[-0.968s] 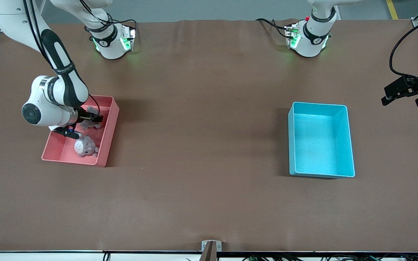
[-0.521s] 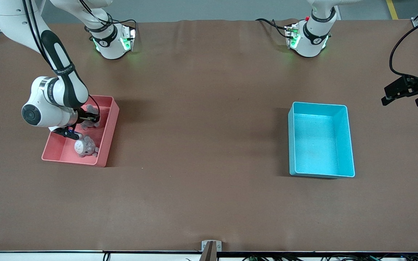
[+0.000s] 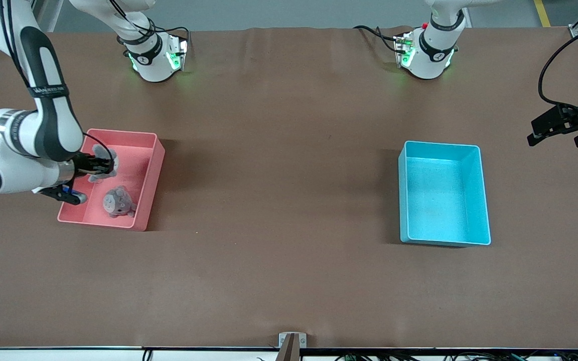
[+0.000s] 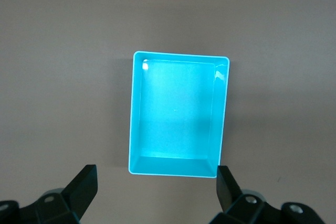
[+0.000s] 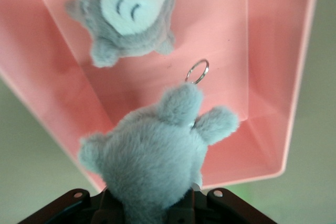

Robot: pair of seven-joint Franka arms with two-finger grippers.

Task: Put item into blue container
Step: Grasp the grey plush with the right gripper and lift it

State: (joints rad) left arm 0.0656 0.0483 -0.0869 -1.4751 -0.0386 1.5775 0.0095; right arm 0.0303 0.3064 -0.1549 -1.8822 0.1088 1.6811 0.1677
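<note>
The blue container (image 3: 442, 195) sits empty on the table toward the left arm's end; it also shows in the middle of the left wrist view as the blue container (image 4: 178, 114). My left gripper (image 3: 557, 136) hangs open and waits above the table beside it, with nothing between the fingers of the left gripper (image 4: 156, 182). My right gripper (image 3: 93, 168) is shut on a grey plush toy (image 3: 104, 153) over the pink bin (image 3: 151, 175). In the right wrist view the held plush (image 5: 152, 156) hides most of the right gripper (image 5: 152, 208), and its key ring (image 5: 197, 71) dangles.
A second grey plush with a white face (image 3: 117, 201) lies in the pink bin, nearer the front camera than the held one; it shows as the second plush (image 5: 131, 14) in the right wrist view. Brown table cover stretches between the two bins.
The right gripper, shut on the plush, has risen and shifted toward the right arm's end of the table. The plush left in the bin and the left arm have not moved.
</note>
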